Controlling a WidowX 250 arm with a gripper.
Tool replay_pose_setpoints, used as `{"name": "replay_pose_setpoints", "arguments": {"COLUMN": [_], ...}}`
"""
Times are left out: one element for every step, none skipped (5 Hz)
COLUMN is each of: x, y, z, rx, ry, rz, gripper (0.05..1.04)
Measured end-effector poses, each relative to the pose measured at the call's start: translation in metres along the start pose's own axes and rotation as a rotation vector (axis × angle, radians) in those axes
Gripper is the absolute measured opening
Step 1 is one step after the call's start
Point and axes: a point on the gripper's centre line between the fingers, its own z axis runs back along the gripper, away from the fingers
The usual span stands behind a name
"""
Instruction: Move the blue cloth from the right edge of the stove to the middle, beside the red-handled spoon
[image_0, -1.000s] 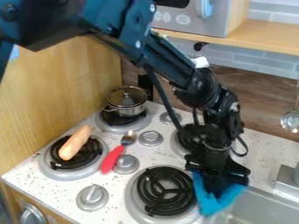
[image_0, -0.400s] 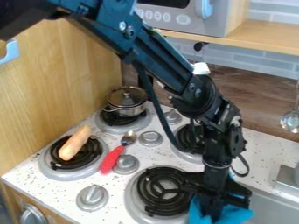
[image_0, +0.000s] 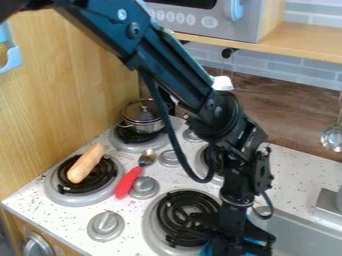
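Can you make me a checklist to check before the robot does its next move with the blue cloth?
1. Gripper is at the blue cloth: ok.
2. Whole cloth is easy to see: not ok, the gripper hides part of it.
3. Cloth is held tight: cannot tell.
4. Pot has its lid on: ok.
5. Red-handled spoon is away from the gripper: ok.

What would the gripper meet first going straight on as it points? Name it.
Pointing down, the gripper would probably meet the blue cloth beside it first, though depth is unclear.
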Motion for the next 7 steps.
{"name": "replay_pose_setpoints", "arguments": {"x": [-0.017,-0.019,-0.012,-0.002,0.009,0.019,0.031], "y": [0.019,0.03,0.048,0.066,0.079,0.091,0.094], "z": [0.004,0.008,0.015,0.022,0.035,0.034,0.038], "rx": [0.087,0.151,0.183,0.201,0.224,0.268,0.271], "ry": [0.054,0.063,0.043,0.027,0.026,0.082,0.068], "rz": [0.113,0.166,0.227,0.301,0.353,0.387,0.381], "gripper": [0.087,0.087,0.087,0.087,0.087,0.087,0.087]}}
